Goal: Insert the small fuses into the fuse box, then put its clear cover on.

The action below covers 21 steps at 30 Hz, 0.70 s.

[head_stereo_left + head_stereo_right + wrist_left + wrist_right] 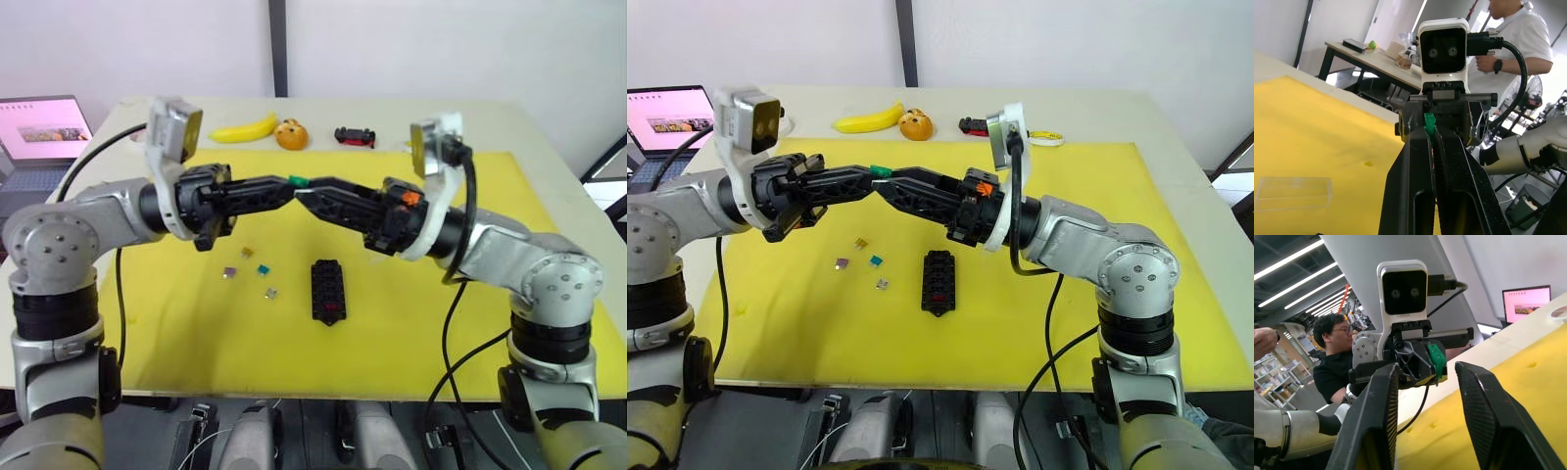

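Your left hand (286, 183) is pinching the green fuse (294, 180) mid-air, your right hand (306, 199) partly open right beside it, above the fuse box (328, 290).

Both arms (88, 230) are looking silver-grey with round shoulder caps ringed in small screws. Black grippers (294, 191) are sporting long ribbed fingers, white camera blocks (168, 132) are sitting on the wrists, and black cables (453, 313) are looping off them.
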{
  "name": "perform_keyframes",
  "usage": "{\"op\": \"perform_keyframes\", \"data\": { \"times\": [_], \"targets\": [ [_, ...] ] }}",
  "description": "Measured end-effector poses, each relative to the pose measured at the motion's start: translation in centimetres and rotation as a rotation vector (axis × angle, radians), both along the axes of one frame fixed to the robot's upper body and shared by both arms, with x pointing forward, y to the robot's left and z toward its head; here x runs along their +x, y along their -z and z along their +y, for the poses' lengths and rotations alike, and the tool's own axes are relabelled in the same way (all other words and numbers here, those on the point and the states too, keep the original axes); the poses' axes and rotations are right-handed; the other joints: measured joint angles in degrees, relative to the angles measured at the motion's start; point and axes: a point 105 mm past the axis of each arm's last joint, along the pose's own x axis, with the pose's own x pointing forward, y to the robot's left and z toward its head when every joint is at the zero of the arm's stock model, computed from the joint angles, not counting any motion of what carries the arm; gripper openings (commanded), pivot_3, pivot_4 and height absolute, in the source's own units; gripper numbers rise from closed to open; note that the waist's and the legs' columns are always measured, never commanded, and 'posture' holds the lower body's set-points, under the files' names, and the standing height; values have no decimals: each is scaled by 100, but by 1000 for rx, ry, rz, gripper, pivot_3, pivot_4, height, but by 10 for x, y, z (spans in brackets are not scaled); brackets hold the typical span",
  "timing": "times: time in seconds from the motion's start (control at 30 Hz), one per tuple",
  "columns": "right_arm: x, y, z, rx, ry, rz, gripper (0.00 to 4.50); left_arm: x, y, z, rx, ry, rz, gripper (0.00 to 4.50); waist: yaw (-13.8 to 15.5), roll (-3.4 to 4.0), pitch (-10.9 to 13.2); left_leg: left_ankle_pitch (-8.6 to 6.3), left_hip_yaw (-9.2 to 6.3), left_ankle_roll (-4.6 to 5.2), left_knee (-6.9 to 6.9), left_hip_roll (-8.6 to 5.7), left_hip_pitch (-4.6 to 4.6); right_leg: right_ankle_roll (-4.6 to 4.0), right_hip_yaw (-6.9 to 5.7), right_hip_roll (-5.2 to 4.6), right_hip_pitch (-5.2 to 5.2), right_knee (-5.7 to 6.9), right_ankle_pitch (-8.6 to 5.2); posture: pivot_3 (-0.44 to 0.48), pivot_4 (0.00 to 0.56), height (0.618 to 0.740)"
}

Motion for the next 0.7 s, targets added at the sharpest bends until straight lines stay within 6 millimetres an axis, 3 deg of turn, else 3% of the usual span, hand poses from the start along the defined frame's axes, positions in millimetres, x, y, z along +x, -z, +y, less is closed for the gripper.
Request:
{"op": "perform_keyframes", "data": {
  "times": [0.27,0.37,0.43,0.7],
  "targets": [
    [0,-2,0,15,4,4,2001,0,2,1,3,-3,8,0,1,0,0,0,0,0,0,0,-1,0,0,0,-1,-1,0,0,150,737],
    [0,-2,0,17,5,4,1197,0,6,1,4,-4,21,0,0,0,0,0,-1,0,0,0,-2,0,0,0,-1,-1,0,0,150,737],
    [2,-2,-1,15,17,7,294,-1,5,1,0,9,14,0,1,0,0,0,0,0,0,0,-2,0,0,0,-1,-1,0,0,150,737],
    [3,-2,-2,13,22,8,294,-2,4,1,-4,11,12,0,2,0,0,0,-1,0,0,0,-3,0,0,0,-1,-2,0,0,150,737]
  ]
}}
